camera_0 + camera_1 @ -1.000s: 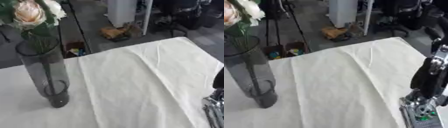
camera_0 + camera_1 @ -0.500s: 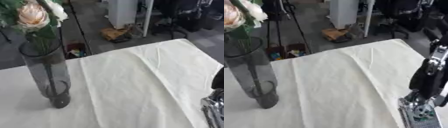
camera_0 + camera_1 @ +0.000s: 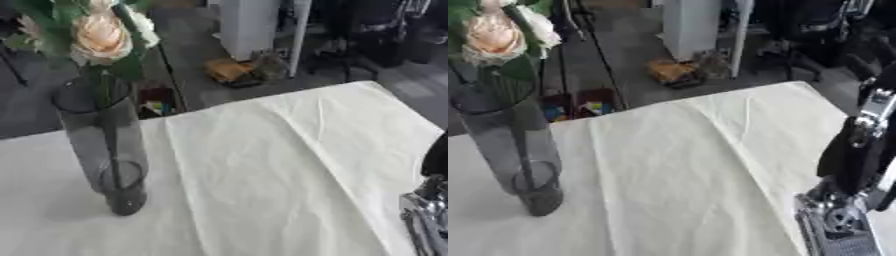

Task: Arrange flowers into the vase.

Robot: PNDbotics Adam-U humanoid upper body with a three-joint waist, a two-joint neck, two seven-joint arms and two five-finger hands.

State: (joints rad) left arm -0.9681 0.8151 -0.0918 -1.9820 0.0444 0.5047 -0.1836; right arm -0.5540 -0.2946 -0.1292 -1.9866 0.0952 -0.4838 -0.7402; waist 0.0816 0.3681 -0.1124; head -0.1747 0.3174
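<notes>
grey glass vase [image 3: 105, 145] upright on cloth [image 3: 289, 165], holds flowers [image 3: 98, 37]

The flowers [image 3: 98, 37] are cut off by the top edge in both views; only a peach rose, white petals and some leaves show. The right arm [image 3: 852, 170] is cut off by the right and bottom edges, and its hand shows at the right edge. The left hand appears in neither view. Items on the floor beyond the table [image 3: 289, 165] are too blurred to identify.
</notes>
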